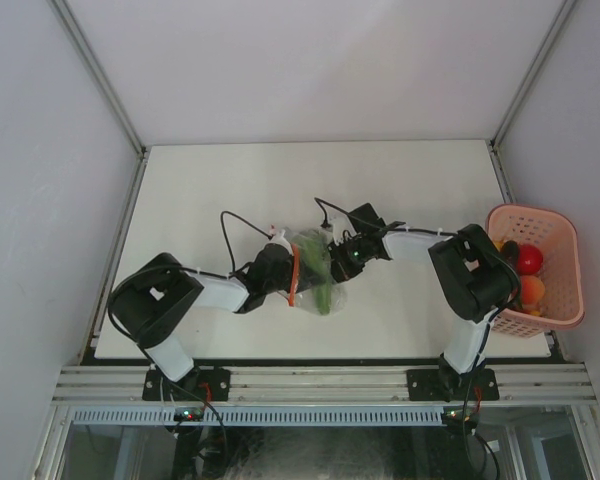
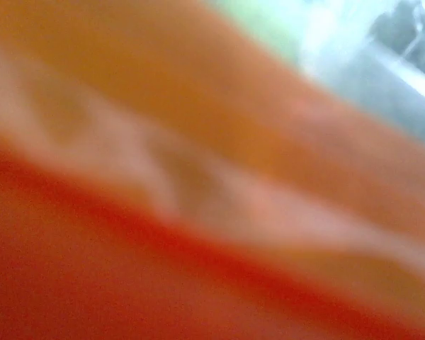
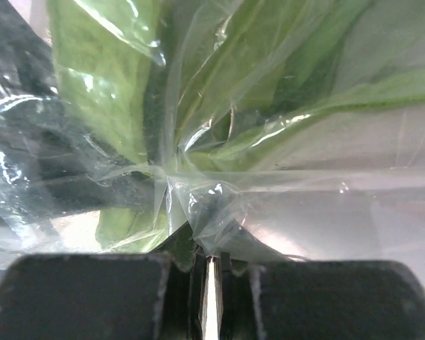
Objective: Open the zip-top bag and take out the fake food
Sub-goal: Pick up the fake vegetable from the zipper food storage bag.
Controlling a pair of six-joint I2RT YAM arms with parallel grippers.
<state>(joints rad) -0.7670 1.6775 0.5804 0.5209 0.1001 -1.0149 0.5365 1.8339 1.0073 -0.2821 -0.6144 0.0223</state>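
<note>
Since my right wrist camera looks straight down my own fingers, I start there: my right claw [image 3: 210,278] is closed on a pinched fold of the zip-top bag [image 3: 326,205], the clear film bunched into the slit between the pads. Just beyond that fold, towards 12 o'clock, the long green piece [image 3: 92,78] of fake food lies inside the plastic.

From my left wrist camera I get only an orange-red blur filling the lens, probably the zip strip [image 1: 293,278] pressed very close. I cannot tell whether my left claw [image 1: 278,268] is open or gripping.

Only the overhead view gives the layout. The bag lies near the middle of the table [image 1: 210,190], my left claw reaching inside from its 9 o'clock edge, past the strip, my right claw at its 2 o'clock side. Farther out, at the table's 3 o'clock edge, the pink basket [image 1: 570,300] holds a red round one [image 1: 529,259], an orange piece [image 1: 531,291] and a dark one [image 1: 509,250].

I judge the task mostly done: those pieces are out and only the green one is left inside. The zip must be parted, as my left claw reaches inside.
</note>
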